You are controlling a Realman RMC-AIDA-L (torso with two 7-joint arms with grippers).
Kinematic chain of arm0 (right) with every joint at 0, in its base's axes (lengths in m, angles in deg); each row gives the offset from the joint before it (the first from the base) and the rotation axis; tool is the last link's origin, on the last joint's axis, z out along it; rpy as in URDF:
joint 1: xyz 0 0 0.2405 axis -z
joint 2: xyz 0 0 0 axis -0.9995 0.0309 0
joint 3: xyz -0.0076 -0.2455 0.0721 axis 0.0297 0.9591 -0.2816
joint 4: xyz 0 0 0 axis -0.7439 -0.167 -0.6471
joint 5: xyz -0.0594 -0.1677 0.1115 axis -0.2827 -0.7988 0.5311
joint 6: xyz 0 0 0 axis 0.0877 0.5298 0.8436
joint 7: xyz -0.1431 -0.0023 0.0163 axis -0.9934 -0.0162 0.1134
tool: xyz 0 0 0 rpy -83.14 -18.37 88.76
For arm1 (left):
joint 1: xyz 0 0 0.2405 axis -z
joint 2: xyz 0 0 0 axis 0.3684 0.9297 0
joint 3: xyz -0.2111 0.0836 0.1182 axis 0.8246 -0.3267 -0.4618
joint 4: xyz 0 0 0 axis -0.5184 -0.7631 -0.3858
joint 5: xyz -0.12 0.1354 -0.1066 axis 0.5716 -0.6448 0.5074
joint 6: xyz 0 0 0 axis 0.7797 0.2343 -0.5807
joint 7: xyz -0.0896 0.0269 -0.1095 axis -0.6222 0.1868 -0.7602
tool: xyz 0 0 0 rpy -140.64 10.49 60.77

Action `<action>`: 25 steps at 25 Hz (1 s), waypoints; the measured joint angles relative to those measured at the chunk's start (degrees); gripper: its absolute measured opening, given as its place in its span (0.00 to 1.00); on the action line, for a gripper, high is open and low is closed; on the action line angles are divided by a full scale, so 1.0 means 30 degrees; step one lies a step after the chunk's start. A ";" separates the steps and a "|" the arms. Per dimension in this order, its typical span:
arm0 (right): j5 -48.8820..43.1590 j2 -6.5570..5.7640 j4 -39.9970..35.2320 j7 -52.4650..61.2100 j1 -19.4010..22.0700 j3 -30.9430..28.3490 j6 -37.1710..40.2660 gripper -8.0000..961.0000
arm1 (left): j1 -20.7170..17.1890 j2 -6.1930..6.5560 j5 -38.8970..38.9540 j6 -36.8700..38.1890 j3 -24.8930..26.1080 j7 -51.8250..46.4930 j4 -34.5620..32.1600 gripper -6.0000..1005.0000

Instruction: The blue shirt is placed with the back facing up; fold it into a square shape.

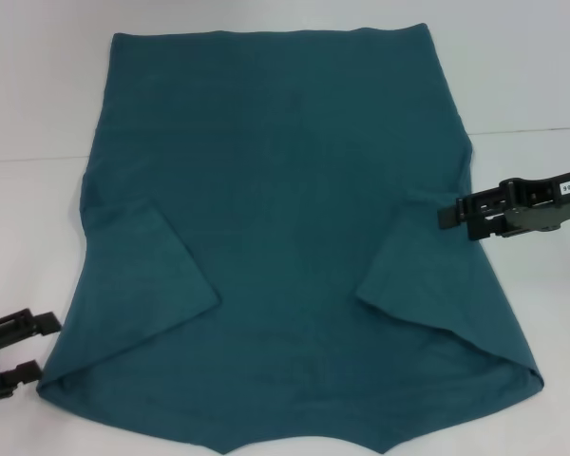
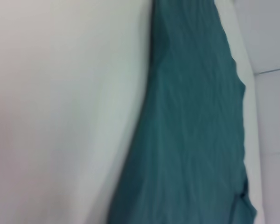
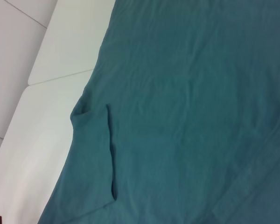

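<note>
White counter (image 1: 38, 114) is stretching under the whole scene, and the blue shirt (image 1: 285, 218) is lying flat across its middle, plain side up, reaching from the far edge to the near one. Both sleeves are lying folded in over the body, the left sleeve (image 1: 157, 266) and the right sleeve (image 1: 418, 275) each forming an angled flap. The left gripper (image 1: 24, 353) is sitting low at the near left corner, just beside the shirt's near left edge, its fingers spread apart and holding nothing. The right gripper (image 1: 448, 211) is hovering at the shirt's right edge by the folded sleeve, jaws parted and empty, though whether it is touching the cloth is unclear. The sleeve step is looking finished; the next move is probably calling for both grippers to pinch one end of the shirt and carry it over toward the other, keeping the edges even.
</note>
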 joint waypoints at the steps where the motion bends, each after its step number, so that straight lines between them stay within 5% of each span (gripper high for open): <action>1: 0.0000 0.0002 0.0001 -0.0001 -0.0001 0.0001 -0.0003 0.77 | -0.0015 0.0020 -0.0153 -0.0031 0.0053 -0.0001 -0.0008 0.86; 25: -0.0015 0.0040 0.0001 -0.0040 0.0009 -0.0266 -0.0200 0.77 | 0.0169 0.0179 -0.2049 -0.0763 0.0094 0.0309 0.0230 0.86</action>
